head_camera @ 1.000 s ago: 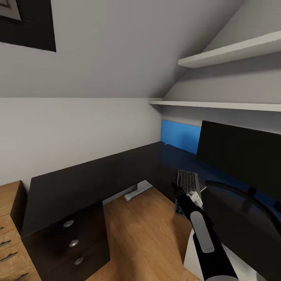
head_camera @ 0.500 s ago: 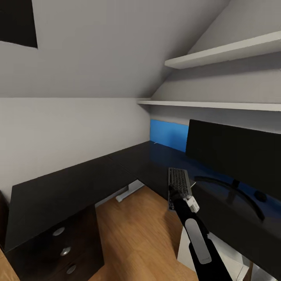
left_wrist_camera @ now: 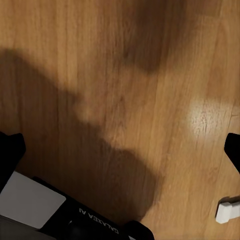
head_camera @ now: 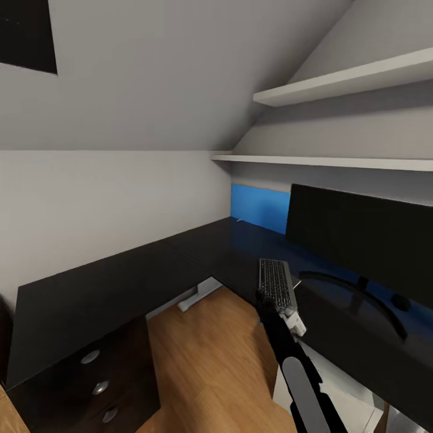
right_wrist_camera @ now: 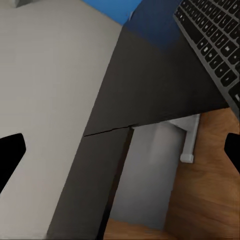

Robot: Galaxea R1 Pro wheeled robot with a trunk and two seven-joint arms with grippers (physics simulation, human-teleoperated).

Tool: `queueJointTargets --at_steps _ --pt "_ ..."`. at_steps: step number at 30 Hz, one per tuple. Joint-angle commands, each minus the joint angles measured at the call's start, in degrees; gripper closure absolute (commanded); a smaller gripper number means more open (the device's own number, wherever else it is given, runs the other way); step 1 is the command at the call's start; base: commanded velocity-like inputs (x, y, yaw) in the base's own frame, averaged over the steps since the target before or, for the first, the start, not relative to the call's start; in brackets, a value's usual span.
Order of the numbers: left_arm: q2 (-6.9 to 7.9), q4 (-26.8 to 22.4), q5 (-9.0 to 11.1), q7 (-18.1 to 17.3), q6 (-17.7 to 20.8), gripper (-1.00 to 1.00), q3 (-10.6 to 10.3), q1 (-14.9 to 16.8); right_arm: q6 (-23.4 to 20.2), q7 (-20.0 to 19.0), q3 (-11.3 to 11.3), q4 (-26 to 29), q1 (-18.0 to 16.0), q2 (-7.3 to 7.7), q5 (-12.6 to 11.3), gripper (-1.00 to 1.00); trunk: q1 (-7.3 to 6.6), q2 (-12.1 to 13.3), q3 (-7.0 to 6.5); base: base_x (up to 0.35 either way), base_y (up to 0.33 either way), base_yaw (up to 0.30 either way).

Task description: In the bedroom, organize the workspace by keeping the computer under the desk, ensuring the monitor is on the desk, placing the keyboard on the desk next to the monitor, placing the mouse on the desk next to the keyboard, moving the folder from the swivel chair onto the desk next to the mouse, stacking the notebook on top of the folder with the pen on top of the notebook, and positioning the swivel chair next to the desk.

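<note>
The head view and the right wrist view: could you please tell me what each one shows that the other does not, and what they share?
Head view, not the right wrist view: the monitor, the mouse behind its stand, two white wall shelves and the desk's drawer unit.

Right wrist view, not the head view: the right gripper's dark fingertips close up, wide apart at the picture's edges.

Both: the keyboard lying on the black desk, the blue wall panel, a white desk leg and the wooden floor.

Monitor crowds desk right
</note>
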State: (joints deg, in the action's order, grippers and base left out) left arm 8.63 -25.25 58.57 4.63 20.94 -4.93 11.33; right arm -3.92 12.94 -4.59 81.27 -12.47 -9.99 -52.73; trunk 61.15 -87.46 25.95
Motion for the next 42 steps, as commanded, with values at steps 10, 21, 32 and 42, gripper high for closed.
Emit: queueJointTargets --at_steps 10,21,32,42 --pt "0.14 -0.1 1.1 0.7 0.1 -1.00 -0.1 0.0 0.1 0.6 -1.2 1.6 3.8 -0.01 -6.2 -1.00 0.00 0.0 0.07 0.000 0.000 -0.095" --pt "0.25 -0.2 1.4 1.0 0.0 -1.00 1.6 0.0 0.9 -0.5 -1.1 1.1 4.6 -0.01 -15.7 -1.00 0.00 0.0 0.07 0.000 0.000 -0.006" --pt "0.47 -0.2 1.7 0.8 -5.1 -1.00 1.9 0.0 1.3 -20.7 -0.3 -10.9 4.6 0.12 -22.6 -1.00 0.00 0.0 0.07 0.000 0.000 0.000" --pt "0.52 -0.2 1.8 0.8 -5.5 -1.00 2.0 0.0 14.5 -20.7 -1.0 -22.3 -1.1 -0.01 -22.8 -1.00 1.98 -3.6 1.68 0.000 0.000 0.000"
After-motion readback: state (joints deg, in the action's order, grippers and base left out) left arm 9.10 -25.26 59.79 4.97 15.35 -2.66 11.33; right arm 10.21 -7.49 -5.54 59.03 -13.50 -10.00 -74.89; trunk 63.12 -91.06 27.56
